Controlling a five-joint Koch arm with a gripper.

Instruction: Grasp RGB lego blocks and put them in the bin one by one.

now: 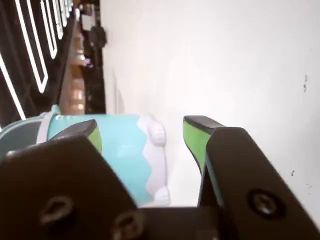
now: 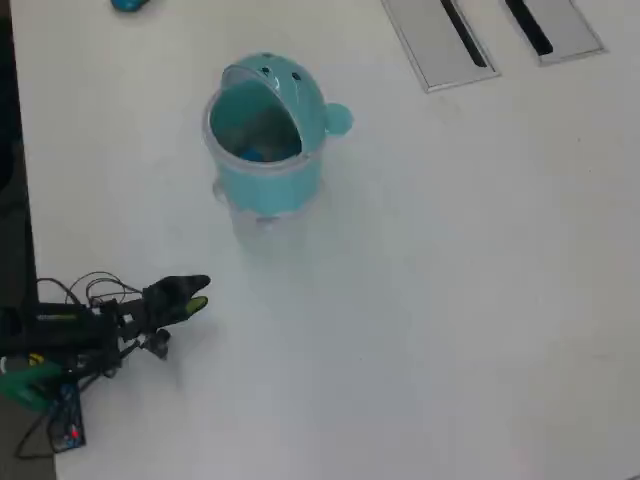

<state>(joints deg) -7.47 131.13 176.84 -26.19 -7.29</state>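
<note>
The gripper (image 2: pixel 196 293) sits well apart from the bin (image 2: pixel 268 175), near the counter (image 2: pixel 450 300) edge, jaws released and empty

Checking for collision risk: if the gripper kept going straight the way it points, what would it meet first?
Probably the table top: in the overhead view the gripper points right over bare table, with the bin off to one side. Depth is unclear.

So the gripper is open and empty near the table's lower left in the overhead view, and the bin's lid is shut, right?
Not quite: the bin's lid is flipped open, and the overhead view looks straight into it. The rest holds: the gripper is open and empty at lower left, as the wrist view confirms.
</note>
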